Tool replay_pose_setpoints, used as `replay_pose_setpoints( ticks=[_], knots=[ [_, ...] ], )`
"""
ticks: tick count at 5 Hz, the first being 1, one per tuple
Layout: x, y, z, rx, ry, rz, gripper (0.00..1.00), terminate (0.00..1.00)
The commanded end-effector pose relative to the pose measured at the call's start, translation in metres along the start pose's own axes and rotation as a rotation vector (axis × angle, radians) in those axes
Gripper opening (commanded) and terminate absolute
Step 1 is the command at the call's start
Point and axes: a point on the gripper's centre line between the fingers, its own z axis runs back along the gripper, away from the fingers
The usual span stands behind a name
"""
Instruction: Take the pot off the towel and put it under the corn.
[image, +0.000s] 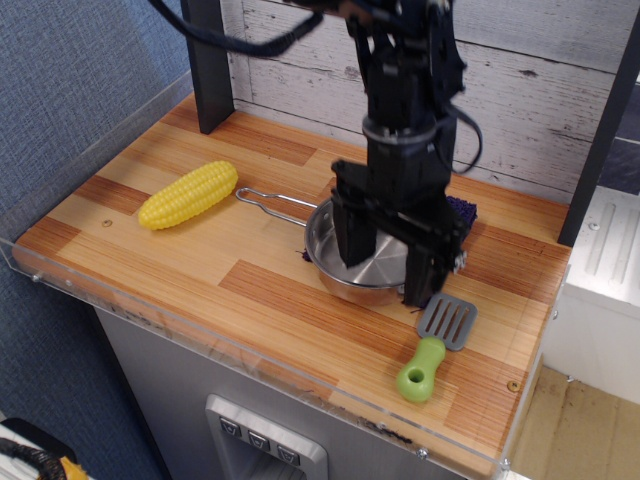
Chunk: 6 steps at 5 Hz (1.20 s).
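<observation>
Nearest the front edge, a green-handled spatula (440, 337) lies just below and right of the right finger (428, 272). The gripper (388, 248) stands with its fingers spread wide across the pot (352, 266), one finger inside the bowl and the other at or just outside its right rim, though contact is hard to judge. The pot sits on the towel (462, 212), mostly hidden behind the fingers, its wire handle pointing left toward the corn (188, 195), well apart on the wooden counter (150, 250).

The black arm reaches down from the far top of the scene, its wrist near vertical and wrapped by a cable. The end effector (388, 260) points straight down, its two dark fingers (350, 235) spread wide apart, tips low near the desk (250, 290).
</observation>
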Motion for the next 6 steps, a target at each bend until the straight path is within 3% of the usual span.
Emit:
replay_pose_setpoints(
  ticks=[1, 2, 4, 6],
  knots=[
    [-0.007, 0.001, -0.015, 0.027, 0.01, -0.019, 1.0, 0.0],
    [-0.012, 0.007, -0.023, 0.04, 0.027, -0.017, 0.0, 0.0],
    [-0.013, 0.015, -0.003, 0.036, -0.007, -0.018, 0.0, 0.0],
    [-0.012, 0.024, 0.056, 0.02, -0.088, -0.064, 0.0, 0.0]
  ],
)
